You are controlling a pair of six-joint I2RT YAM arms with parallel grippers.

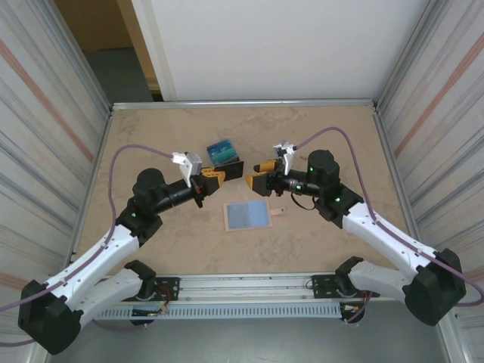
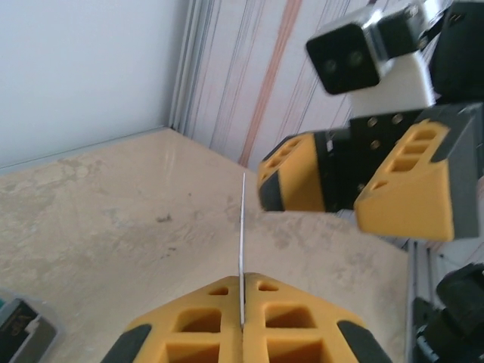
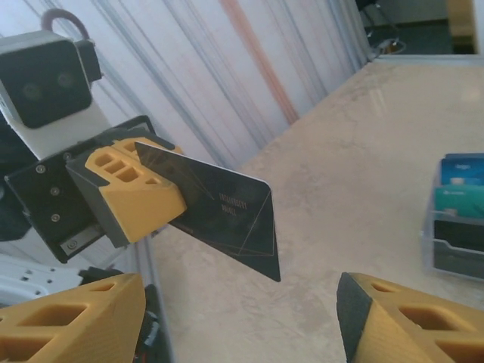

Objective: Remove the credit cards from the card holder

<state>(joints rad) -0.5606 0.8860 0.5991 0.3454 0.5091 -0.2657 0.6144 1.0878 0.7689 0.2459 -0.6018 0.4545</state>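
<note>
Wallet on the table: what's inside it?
The wallet lies open, its pale blue inside facing up with no card showing. Anything tucked in a pocket would be covered. One dark card is in the left gripper.

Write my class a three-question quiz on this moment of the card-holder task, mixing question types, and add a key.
1. True or false: the left jaws are shut on a dark card.
2. Multiple choice: the card holder is A) lying open on the table, B) held in the right jaws, C) standing on edge.
3. Fill in: the right jaws stand ____ near the held card.
Key: 1 true; 2 A; 3 open.
</note>
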